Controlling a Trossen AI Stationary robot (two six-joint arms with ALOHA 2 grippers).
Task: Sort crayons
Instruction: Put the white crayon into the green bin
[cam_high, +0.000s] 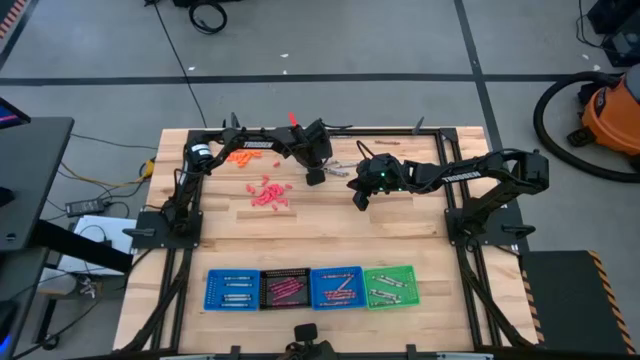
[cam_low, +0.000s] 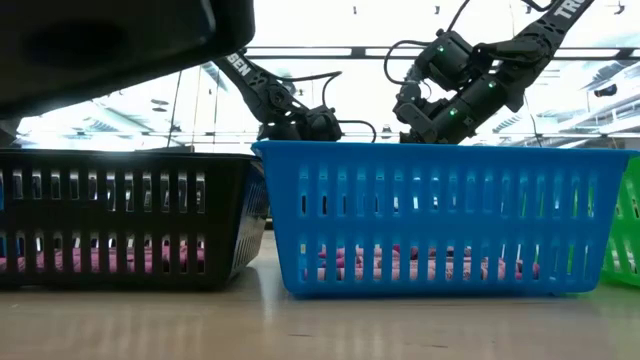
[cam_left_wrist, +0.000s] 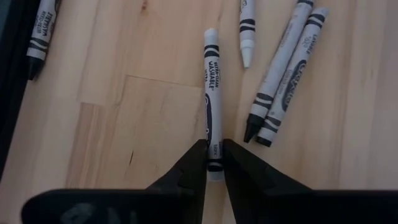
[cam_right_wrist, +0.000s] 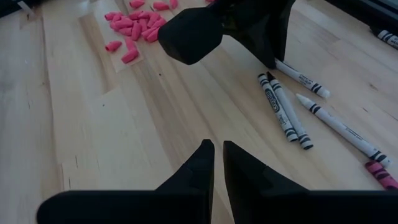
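Several grey crayons (cam_left_wrist: 280, 81) lie flat on the wooden table at its far middle; they also show in the high view (cam_high: 338, 168). My left gripper (cam_left_wrist: 214, 155) is down at the table, part open around one grey crayon (cam_left_wrist: 211, 93). It also shows in the high view (cam_high: 316, 176) and the right wrist view (cam_right_wrist: 273, 53). My right gripper (cam_right_wrist: 217, 152) is shut and empty above bare wood, just right of the crayons; it also shows in the high view (cam_high: 358, 197). A magenta crayon (cam_right_wrist: 380, 173) lies near them. My left gripper has the grey crayon's near end (cam_left_wrist: 214, 148) between its two fingers, one on each long side. The fingers come from above, pointing down. The rest of the crayon reaches out ahead of them, flat on the table.
Loose pink pieces (cam_high: 270, 193) and orange pieces (cam_high: 240, 157) lie on the far left of the table. Blue (cam_high: 211, 290), black (cam_high: 264, 288), blue (cam_high: 359, 287) and green (cam_high: 412, 286) trays holding crayons stand in a row at the near edge. Bare wood lies between.
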